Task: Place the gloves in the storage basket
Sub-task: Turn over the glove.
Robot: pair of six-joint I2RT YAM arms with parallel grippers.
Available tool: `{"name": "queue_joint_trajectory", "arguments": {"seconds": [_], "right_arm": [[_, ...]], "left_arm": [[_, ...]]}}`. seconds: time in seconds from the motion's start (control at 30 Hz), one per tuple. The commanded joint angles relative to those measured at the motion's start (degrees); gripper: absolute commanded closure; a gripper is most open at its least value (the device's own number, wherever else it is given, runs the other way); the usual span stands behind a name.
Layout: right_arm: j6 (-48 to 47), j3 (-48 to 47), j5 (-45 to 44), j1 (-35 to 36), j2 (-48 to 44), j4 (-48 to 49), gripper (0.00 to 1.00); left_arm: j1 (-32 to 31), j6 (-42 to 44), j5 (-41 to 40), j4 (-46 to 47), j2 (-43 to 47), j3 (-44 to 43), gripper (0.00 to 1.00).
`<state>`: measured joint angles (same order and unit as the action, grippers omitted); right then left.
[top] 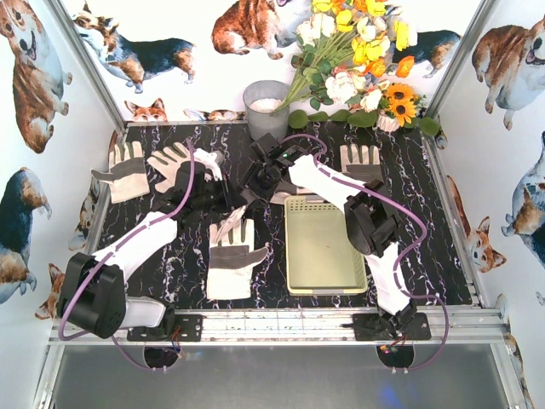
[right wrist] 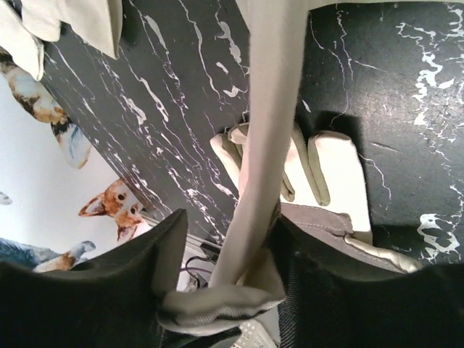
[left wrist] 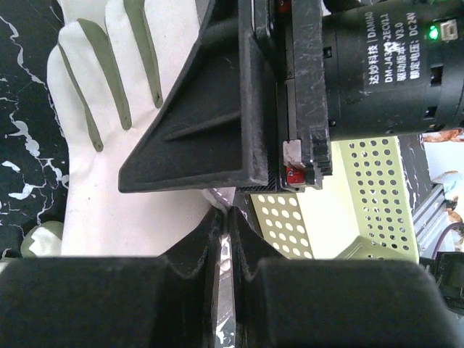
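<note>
Looking down, we see a black marbled table (top: pixel 183 256) walled by corgi prints (top: pixel 34 68); a round grey bucket (top: pixel 266 115) holds something white; the perforated yellow-green storage basket (top: pixel 328 256) sits right of centre, cream gloves (top: pixel 232 256) lying flat around it; the right gripper (right wrist: pixel 232 239) stands half open around a hanging glove (right wrist: pixel 264 130); the left gripper (left wrist: pixel 226 217) is clamped shut.

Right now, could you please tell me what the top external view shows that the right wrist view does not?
Only the top external view shows the shallow pale yellow-green slotted plastic storage basket, the round grey metal bucket and the yellow and white flowers. Both views show a hanging cream-white fabric glove at the right claw. Both show the black marbled table with grey-patched gloves lying flat.
</note>
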<state>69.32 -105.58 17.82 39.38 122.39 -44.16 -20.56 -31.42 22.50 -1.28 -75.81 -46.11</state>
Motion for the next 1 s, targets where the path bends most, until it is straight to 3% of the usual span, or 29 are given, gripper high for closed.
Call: {"name": "queue_joint_trajectory", "arguments": {"seconds": [0.0,0.07,0.13,0.2,0.4,0.63,0.73,0.97], "right_arm": [[-2.25,-2.55,-0.63,0.35,-0.54,-0.53,0.61],[-2.73,-2.32,-0.01,0.35,-0.78,-0.41,0.8],[-3.29,-1.93,0.58,0.35,-1.18,0.0,0.92],[-4.68,-1.68,0.6,0.27,-2.01,0.21,1.0],[-10.26,1.49,4.26,-1.45,-6.08,5.97,1.0],[-22.31,5.53,14.14,-4.71,-13.26,15.48,1.0],[-24.89,9.29,19.73,-6.62,-18.09,19.88,1.0],[-23.78,17.81,31.8,-10.27,-30.09,33.33,1.0]], "left_arm": [[-1.15,-0.46,-1.54,1.01,0.42,0.46,1.0],[-1.29,-0.63,-1.79,0.38,0.84,0.63,0.99],[-1.33,-0.87,-2.23,-0.8,1.58,0.38,0.93],[-1.31,-1.52,-3.3,-2.25,3.22,0.17,0.8],[-1.12,-4.67,-9.21,-7.12,12.05,-0.05,0.38],[2.29,-8.13,-13.96,-16.47,20.21,-2.29,0.09],[5.47,-10.24,-11.55,-16.77,21.89,-3.8,0.01],[11.86,-17.99,4.1,-5.25,21.31,-5.72,0.0]]}}
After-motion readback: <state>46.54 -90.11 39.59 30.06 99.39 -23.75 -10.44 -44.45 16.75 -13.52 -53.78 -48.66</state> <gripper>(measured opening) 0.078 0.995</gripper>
